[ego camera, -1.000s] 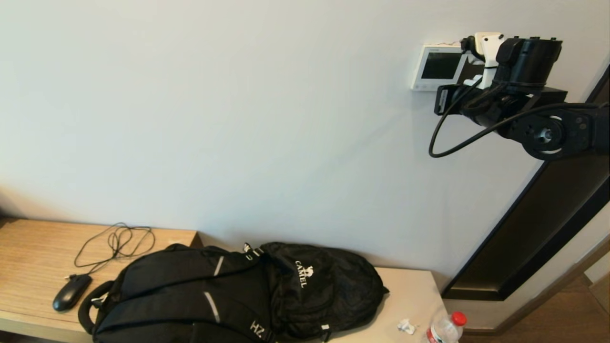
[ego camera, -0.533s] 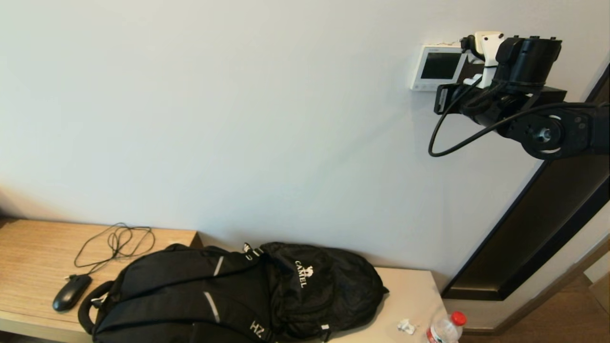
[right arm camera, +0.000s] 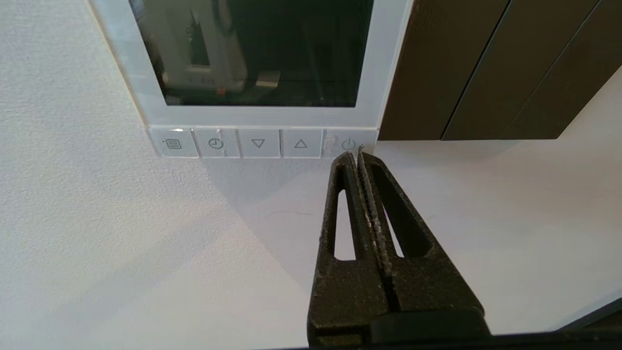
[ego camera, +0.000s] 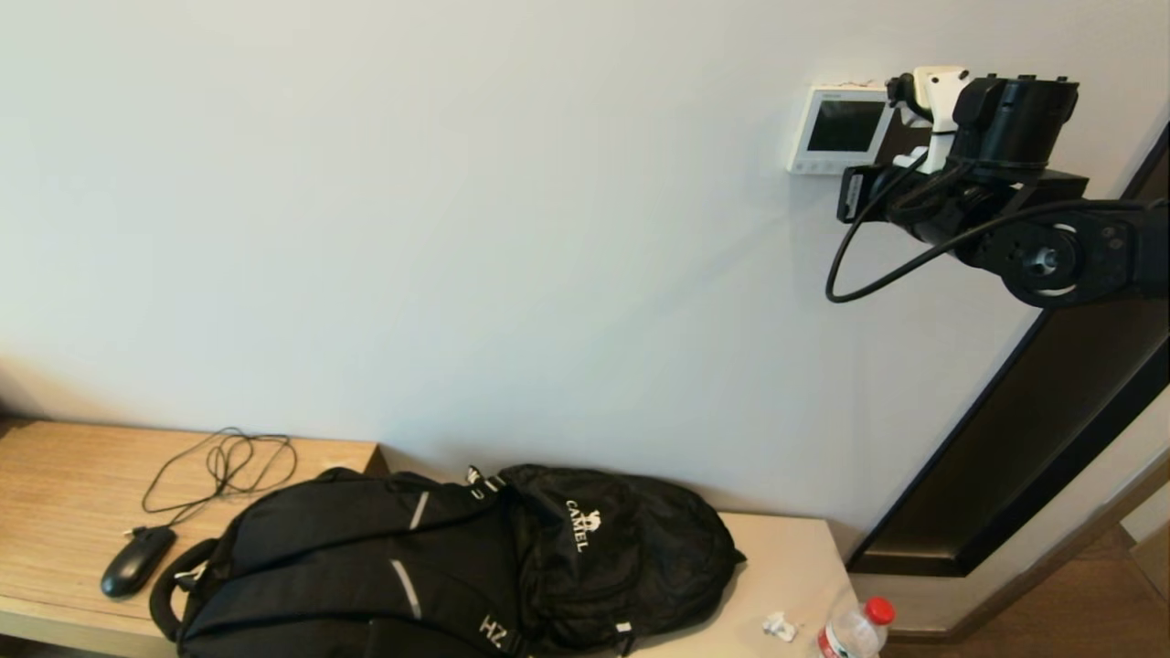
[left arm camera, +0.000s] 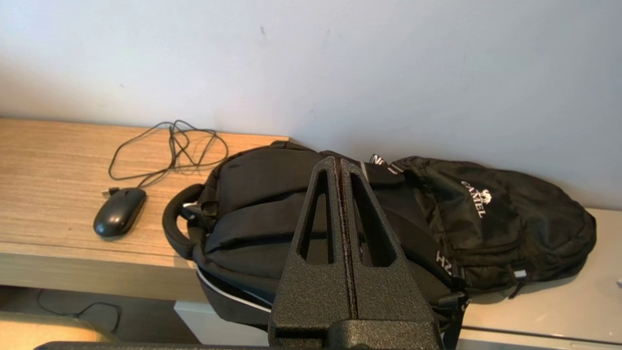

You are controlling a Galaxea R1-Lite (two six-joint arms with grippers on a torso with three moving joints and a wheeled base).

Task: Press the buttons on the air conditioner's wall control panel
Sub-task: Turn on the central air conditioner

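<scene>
The white wall control panel (ego camera: pixel 836 128) hangs high on the wall at the right; its screen is dark. In the right wrist view the panel (right arm camera: pixel 384 63) shows a row of pale buttons (right arm camera: pixel 260 143) along its bottom edge. My right gripper (right arm camera: pixel 356 154) is shut and empty, its tip at the lower edge of the power button (right arm camera: pixel 348 144), the one nearest the dark plate. I cannot tell whether it touches. In the head view the right wrist (ego camera: pixel 960 174) hides the panel's right side. My left gripper (left arm camera: pixel 338 161) is shut and empty, parked above the black backpack.
A dark brown plate (right arm camera: pixel 486 68) adjoins the panel. A dark door frame (ego camera: pixel 1033 420) runs down the right. On the bench below lie a black backpack (ego camera: pixel 457 567), a mouse (ego camera: pixel 137 559) with its cable, and a bottle (ego camera: pixel 855 631).
The right wrist has shifted slightly to the right and a little down along the wall beside the panel. Nothing else has moved.
</scene>
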